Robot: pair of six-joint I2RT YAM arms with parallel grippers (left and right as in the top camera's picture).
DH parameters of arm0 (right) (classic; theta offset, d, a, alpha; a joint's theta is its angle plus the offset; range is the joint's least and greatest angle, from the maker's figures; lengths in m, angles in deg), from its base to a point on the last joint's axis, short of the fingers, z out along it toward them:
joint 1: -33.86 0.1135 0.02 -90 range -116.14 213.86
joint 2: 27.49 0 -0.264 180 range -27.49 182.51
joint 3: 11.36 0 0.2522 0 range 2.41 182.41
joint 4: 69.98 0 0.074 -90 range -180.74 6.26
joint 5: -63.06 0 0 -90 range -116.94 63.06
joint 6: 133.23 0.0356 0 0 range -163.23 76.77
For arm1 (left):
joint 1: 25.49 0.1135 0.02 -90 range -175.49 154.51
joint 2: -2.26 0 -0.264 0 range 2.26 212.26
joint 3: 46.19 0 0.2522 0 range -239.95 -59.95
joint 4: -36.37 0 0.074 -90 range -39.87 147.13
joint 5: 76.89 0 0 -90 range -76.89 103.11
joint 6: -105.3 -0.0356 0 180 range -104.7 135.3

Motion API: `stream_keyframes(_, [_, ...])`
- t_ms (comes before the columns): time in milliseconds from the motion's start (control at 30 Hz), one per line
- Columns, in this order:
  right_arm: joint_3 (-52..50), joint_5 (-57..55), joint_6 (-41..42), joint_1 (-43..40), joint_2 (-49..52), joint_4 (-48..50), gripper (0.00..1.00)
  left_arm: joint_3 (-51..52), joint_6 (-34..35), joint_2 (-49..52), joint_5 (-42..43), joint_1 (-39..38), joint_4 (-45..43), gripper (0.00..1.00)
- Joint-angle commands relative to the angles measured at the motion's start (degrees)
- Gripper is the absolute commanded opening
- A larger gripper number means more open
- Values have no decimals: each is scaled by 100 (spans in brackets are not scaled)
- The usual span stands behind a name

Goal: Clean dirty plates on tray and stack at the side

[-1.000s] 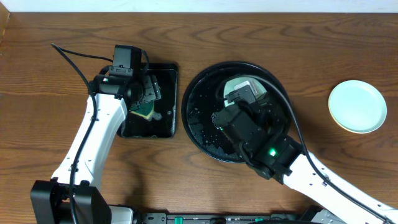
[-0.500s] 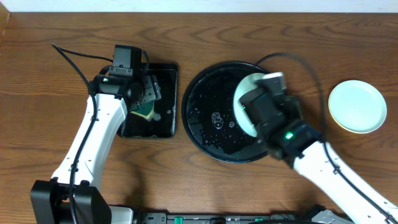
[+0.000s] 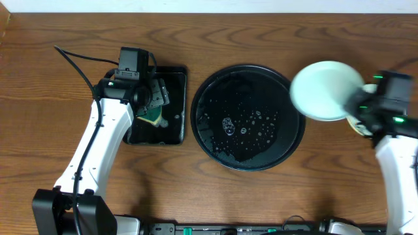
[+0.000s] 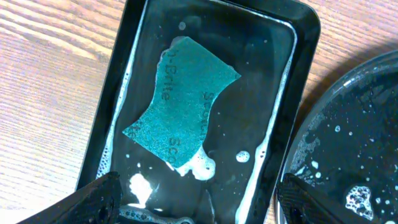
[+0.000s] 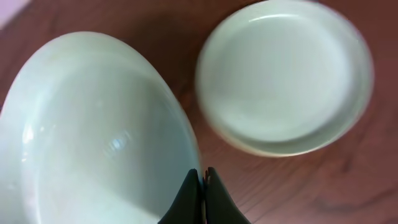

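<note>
Overhead: right tool (image 3: 361, 108) is pinching a mint plate (image 3: 325, 90) by the rim, held up at the round tray (image 3: 215, 140) edge, probably for carrying.
Left wrist: left tool (image 4: 199, 198) is wide open, parked over the sponge (image 4: 183, 109).
Right wrist: stacked plate (image 5: 286, 74) sits just ahead of the tool, likely the drop spot.

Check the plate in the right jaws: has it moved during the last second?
Yes. The plate moved right, from inside the tray to across its right rim.
</note>
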Motion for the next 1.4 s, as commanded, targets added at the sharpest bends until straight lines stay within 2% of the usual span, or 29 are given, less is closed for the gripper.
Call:
stream_keyframes(0, [96,695,61,-857,-42,52,1,-87,-74,20,-11,13,13,82])
stream_keyframes(233, [96,208,-221,-1991,367,160,1,-87,-74,20,-9,13,13,82])
stream_keyframes(567, [96,221,-457,-2376,1296,603,1,-87,-74,20,-11,13,13,82])
stream_keyframes(600, [96,317,-654,-2367,1307,693,6,-87,-74,20,-9,13,13,82])
stream_keyframes(633, [96,380,-780,-2361,1292,741,28,-87,-74,20,-9,13,13,82])
stream_keyframes(667, [98,431,-798,-2361,1244,763,43,-87,-74,20,-11,13,13,82])
stream_keyframes(767, [98,927,-796,-2350,977,815,48,-87,-74,20,-11,13,13,82])
stream_keyframes(1000, [98,2739,-800,-1930,-153,715,50,-87,-74,20,-11,13,13,82])
stream_keyframes(1133, [98,3036,-1016,-1370,-927,505,50,-87,-74,20,-11,13,13,82])
stream_keyframes(1367, [98,3049,-1672,151,-2028,-299,51,-87,-74,20,-9,13,13,82])
